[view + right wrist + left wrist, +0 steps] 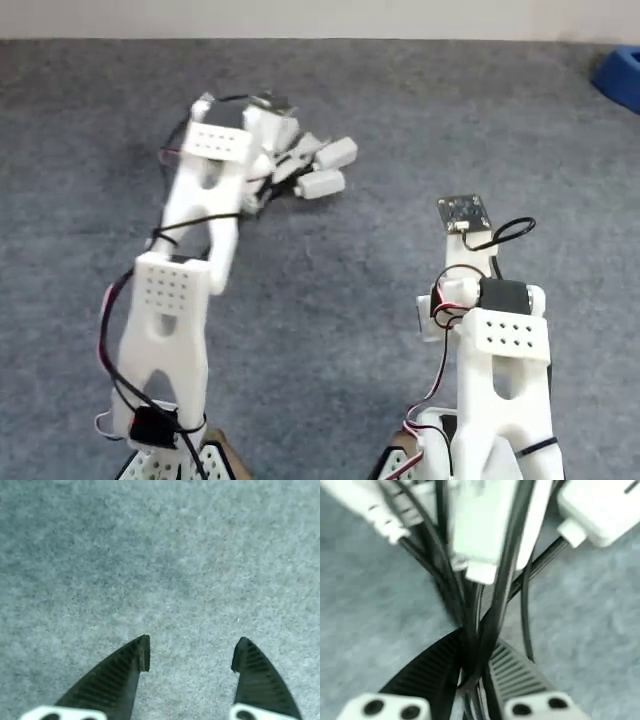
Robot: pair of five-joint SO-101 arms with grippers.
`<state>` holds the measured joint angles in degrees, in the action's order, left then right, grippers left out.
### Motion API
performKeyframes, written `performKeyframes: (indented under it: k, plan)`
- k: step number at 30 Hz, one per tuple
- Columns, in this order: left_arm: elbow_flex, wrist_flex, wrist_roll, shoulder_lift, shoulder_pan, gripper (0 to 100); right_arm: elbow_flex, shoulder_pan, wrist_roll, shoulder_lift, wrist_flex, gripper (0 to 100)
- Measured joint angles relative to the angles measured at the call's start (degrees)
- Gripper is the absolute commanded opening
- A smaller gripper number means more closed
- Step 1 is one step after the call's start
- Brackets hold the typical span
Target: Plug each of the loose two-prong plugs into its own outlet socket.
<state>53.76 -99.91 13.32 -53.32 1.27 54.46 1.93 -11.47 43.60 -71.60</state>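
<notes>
The left gripper's (476, 680) black ribbed fingers (432, 672) are closed narrowly around a bundle of thin black cords (470, 610). Just beyond the fingertips, the white plastic plug and socket blocks (482, 530) lie clustered; plug and socket cannot be told apart. The right gripper (190, 657) is partly open, holding nothing, above the grey carpeted table (150, 555).

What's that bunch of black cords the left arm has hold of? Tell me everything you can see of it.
The black cords are several thin, smooth, rubbery-looking cables bunched side by side. They pass between the ribbed black fingers of the left gripper, which is closed on them, then spread apart toward the white plugs at their ends. Grey carpet lies beneath.
</notes>
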Motion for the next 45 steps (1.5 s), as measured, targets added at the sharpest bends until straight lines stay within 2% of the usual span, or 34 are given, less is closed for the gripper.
performKeyframes:
  k: [8,17,28,34,45]
  plan:
    - [-15.56,0.00,7.12,13.27,-7.65,1,0.09,-2.64,0.00,0.00,0.00,27.1]
    - [-24.62,0.53,14.86,14.77,-17.05,1,0.09,-2.90,0.00,0.00,0.00,27.1]
    - [-24.97,8.79,25.23,14.77,-37.71,1,0.09,-2.99,0.00,0.00,0.00,27.1]
    - [-21.45,11.96,26.99,14.77,-48.53,1,0.09,-2.99,0.00,0.00,0.00,27.1]
    - [-17.32,12.48,29.10,14.77,-62.24,1,0.09,-2.99,0.00,0.00,0.00,27.1]
